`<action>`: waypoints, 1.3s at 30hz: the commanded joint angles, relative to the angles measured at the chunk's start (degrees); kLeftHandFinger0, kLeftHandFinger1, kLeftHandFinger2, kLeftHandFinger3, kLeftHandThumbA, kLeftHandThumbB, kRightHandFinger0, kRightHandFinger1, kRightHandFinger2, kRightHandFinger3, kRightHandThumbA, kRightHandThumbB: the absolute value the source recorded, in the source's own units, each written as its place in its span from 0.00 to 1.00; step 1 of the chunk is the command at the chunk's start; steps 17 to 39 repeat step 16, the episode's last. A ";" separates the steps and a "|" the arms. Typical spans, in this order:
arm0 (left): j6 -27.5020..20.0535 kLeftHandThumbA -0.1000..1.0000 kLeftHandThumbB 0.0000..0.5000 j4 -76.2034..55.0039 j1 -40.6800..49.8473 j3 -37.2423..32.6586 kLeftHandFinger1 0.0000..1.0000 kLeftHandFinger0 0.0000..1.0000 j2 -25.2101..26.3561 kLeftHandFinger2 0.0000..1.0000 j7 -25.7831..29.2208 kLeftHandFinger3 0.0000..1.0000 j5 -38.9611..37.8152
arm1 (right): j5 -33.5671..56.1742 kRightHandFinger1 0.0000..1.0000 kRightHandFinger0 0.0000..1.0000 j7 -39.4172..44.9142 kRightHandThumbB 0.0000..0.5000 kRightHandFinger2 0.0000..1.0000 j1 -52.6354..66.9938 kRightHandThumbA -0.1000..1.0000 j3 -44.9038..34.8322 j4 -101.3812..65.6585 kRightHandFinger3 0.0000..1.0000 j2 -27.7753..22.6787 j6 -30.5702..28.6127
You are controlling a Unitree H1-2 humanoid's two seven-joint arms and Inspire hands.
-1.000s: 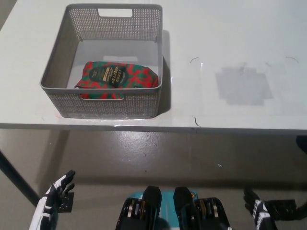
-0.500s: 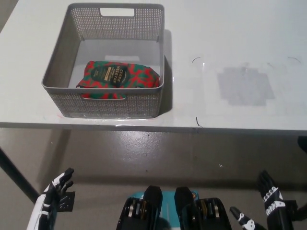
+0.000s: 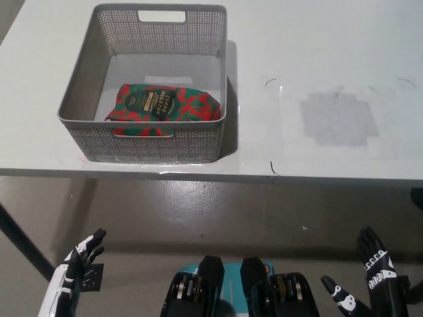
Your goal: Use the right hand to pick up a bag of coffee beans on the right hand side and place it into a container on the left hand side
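Note:
A red and green bag of coffee beans (image 3: pixel 163 107) lies flat inside the grey perforated basket (image 3: pixel 79 89) on the left part of the white table. My black right hand (image 3: pixel 370 281) hangs below the table's front edge at the bottom right, open, fingers spread, holding nothing. My white left hand (image 3: pixel 74 274) rests at the bottom left, also below the table, open and empty. Both hands are far from the basket.
The white table (image 3: pixel 317 53) carries a grey taped patch (image 3: pixel 337 117) on its right part and a few pen marks. A dark table leg (image 3: pixel 23 244) slants at the lower left. Grey floor shows below the table edge.
My right hand has risen a little at the bottom right. The left hand shifted slightly. The bag stays in the basket.

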 commanded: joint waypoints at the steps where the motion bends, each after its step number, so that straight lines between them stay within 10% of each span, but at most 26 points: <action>1: -0.12 1.00 0.46 -0.77 -1.00 -0.43 1.00 1.00 1.40 1.00 -1.08 1.00 0.84 | 0.62 1.00 1.00 -1.40 0.54 1.00 -0.87 1.00 0.26 -0.79 1.00 -0.24 -4.18; 39: 0.92 1.00 0.51 -1.36 -0.73 -0.59 1.00 1.00 1.45 1.00 -1.05 1.00 1.45 | -0.22 1.00 1.00 -2.71 0.50 1.00 -1.05 1.00 0.85 -0.15 1.00 -0.56 -4.18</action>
